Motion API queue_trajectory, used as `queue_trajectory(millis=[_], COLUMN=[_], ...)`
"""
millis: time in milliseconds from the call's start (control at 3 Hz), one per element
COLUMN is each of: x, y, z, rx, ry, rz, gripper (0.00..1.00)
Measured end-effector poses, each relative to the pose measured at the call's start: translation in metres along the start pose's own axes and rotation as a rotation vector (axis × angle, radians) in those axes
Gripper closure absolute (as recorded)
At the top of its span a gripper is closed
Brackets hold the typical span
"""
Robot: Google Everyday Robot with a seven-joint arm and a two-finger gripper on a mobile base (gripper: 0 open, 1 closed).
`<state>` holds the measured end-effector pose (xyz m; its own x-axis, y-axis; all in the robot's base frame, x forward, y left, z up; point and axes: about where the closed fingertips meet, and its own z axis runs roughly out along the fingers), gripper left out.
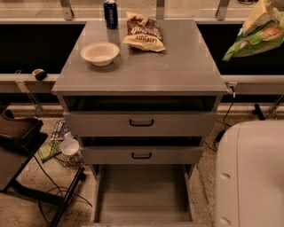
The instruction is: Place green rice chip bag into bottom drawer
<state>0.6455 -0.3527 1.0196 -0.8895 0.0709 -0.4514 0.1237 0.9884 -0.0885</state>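
Note:
The green rice chip bag (256,39) hangs in the air at the top right, to the right of the cabinet and above its top. My gripper (258,17) shows as a cream-coloured shape at the bag's upper end and is shut on the bag. The bottom drawer (142,193) is pulled out at the cabinet's foot, a wide flat grey tray with nothing in it. The bag is far above the drawer and to its right.
On the grey cabinet top (177,66) stand a white bowl (100,52), a brown chip bag (143,32) and a blue can (110,13). The two upper drawers (141,124) have black handles. A white robot body (250,173) fills the lower right. A wire basket with a cup (64,148) and cables lie on the floor at left.

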Motion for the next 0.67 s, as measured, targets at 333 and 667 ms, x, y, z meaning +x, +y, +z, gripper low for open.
queue_trajectory(millis=[333,667], x=[0.014,0.032], y=[-0.009,-0.014], z=[0.000,0.001], rx=[0.013,0.004], ry=[0.018,0.028], rz=[0.095,0.169], gripper=[1.00,1.00])
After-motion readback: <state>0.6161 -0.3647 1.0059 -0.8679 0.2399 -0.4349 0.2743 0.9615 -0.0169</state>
